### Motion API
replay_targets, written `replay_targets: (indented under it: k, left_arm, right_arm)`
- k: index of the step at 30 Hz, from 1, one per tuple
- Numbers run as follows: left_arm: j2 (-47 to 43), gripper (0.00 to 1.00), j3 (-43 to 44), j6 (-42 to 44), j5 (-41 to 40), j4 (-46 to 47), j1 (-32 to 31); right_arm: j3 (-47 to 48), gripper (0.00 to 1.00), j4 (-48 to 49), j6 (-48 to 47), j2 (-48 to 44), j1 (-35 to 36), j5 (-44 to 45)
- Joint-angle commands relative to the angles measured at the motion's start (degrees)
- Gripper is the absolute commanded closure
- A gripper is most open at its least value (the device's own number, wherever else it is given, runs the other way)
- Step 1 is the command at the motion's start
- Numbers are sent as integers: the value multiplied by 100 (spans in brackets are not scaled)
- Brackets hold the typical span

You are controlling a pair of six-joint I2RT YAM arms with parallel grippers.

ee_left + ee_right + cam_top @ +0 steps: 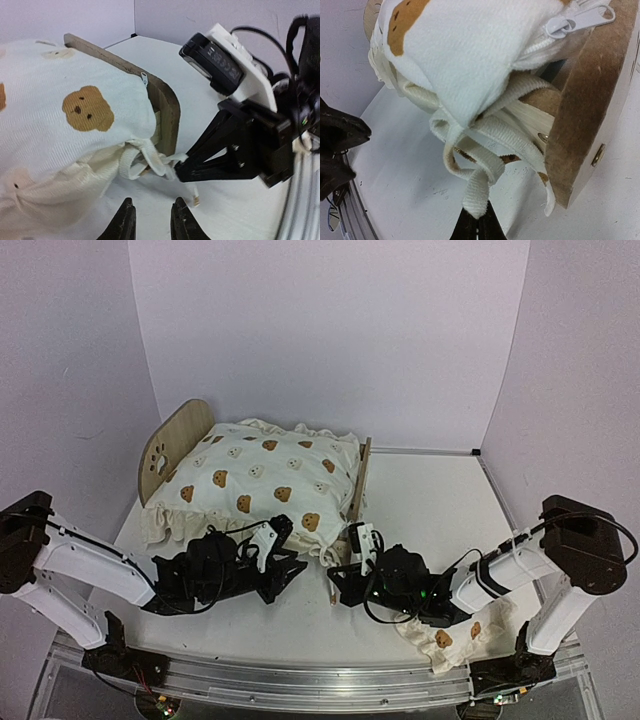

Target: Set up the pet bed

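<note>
The top camera looks down from high behind. Both wrist cameras sit close behind the left gripper [152, 209] and right gripper [478, 224], sharing the pet bed [167, 107] corner just ahead.

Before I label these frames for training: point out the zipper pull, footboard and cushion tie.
zipper pull [582, 19], right wrist view, its tab.
footboard [590, 100], right wrist view, rounded wooden edge.
cushion tie [479, 194], right wrist view, hanging end.

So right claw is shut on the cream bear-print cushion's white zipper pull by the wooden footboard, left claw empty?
Not the zipper. The right wrist view shows the right claw shut on a cream ribbed fabric tie at the corner of the cream bear-print cushion. The white zipper pull lies free above, against the light-wood footboard. The left claw is open and empty.
</note>
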Motion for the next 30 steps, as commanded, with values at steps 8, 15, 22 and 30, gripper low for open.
replay_targets:
  k: [8,15,22,30]
  left_arm:
    - [526,80,898,3301,240,-225,457]
    - [1071,82,1301,3483,761,-258,559]
    - [1382,82,1470,3536,581,-308,653]
    - [1480,91,1563,3412,104,-295,655]
  right_arm:
    - [215,100,135,-185,-161,-2,-125]
    - [212,100,135,-213,-192,-7,-124]
    - [186,100,135,-223,-266,-3,-126]
    - [236,100,153,-165,-202,-8,-168]
